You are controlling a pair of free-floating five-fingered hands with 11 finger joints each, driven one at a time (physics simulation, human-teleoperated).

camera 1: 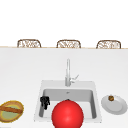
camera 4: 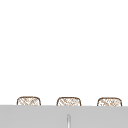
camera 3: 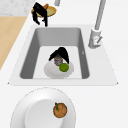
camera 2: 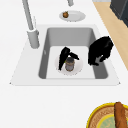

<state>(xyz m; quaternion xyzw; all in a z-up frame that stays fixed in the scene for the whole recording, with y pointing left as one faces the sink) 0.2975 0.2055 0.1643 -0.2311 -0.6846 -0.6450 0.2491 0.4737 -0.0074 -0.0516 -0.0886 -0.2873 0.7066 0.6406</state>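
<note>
Left of the steel sink [camera 2: 70,35], a yellow-rimmed plate sits on the white counter [camera 1: 20,75]. The left hand [camera 1: 45,101] hangs idle with curled, empty fingers. In the basin, the right hand [camera 2: 63,56] closes from above round a small brown glass jar [camera 2: 69,64] standing on a white round plate [camera 2: 78,67], just beside a green lime [camera 3: 64,67]. A loose grip would probably let the jar slip, tip, and set the lime rolling.
</note>
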